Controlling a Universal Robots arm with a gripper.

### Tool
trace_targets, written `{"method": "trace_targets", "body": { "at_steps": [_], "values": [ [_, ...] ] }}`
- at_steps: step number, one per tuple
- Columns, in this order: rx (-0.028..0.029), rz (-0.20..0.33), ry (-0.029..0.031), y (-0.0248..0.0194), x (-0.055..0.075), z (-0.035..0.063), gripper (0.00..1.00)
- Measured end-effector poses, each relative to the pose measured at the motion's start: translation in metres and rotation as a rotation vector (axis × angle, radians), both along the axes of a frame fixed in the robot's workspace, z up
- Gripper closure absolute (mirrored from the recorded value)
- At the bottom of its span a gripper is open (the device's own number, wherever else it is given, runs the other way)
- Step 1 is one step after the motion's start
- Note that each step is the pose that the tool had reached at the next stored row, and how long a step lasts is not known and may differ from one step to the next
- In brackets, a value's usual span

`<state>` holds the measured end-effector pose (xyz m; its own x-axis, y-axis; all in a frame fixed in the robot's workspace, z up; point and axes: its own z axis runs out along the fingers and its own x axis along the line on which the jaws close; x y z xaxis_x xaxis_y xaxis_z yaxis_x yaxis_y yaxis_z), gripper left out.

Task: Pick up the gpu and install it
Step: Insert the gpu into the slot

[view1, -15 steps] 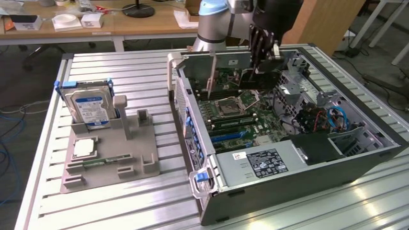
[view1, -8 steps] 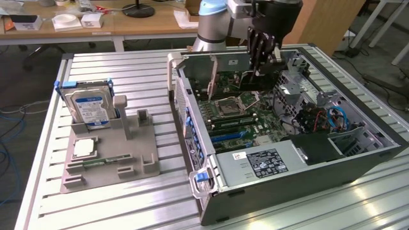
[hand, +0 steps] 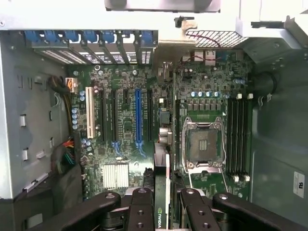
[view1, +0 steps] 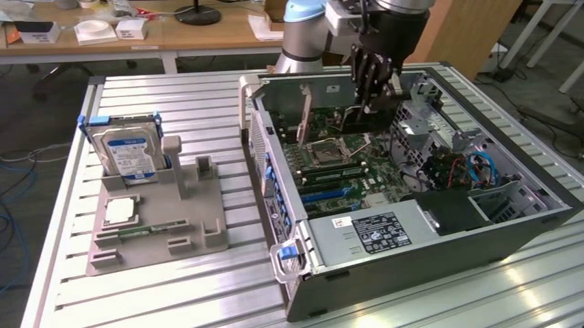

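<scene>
Exterior view's left side has a slatted metal tabletop (view1: 182,102). A grey fixture (view1: 196,219) lies near its left edge. A hard drive (view1: 128,154) with a blue-and-white label stands upright at the fixture's far end. A square processor chip (view1: 120,210) lies flat nearer the front, with a narrow memory stick (view1: 146,231) just beside it. Blue cables (view1: 14,198) trail over the floor beyond that edge.

An open computer case (view1: 429,263) lies on its side across the middle and right of the tabletop, its motherboard (view1: 342,171) facing up. The arm (view1: 306,27) reaches down from the far edge into the case. Its gripper (view1: 373,102) is clamped on the gpu (view1: 363,121), which hangs edge-down just over the board near the case's far wall. In the wrist view the black fingers (hand: 139,207) press on both faces of the green card, which stands beside the empty processor socket (hand: 202,144). Whether the card touches a slot cannot be told.

Behind the tabletop stand wooden desks (view1: 210,34) carrying small white boxes (view1: 96,31). White furniture legs (view1: 548,34) stand at the exterior view's right.
</scene>
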<state>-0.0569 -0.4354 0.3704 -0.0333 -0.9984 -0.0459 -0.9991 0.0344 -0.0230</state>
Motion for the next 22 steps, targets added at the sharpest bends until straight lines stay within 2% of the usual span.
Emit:
{"method": "trace_targets", "body": {
  "at_steps": [5, 12, 22],
  "values": [
    [-0.0004, 0.004, -0.0001, -0.0004, 0.0, -0.0091, 0.74],
    [0.0005, 0.006, -0.0002, -0.0046, 0.0, -0.021, 0.74],
    [0.0005, 0.006, -0.0002, -0.0037, 0.001, -0.0392, 0.74]
  ]
}}
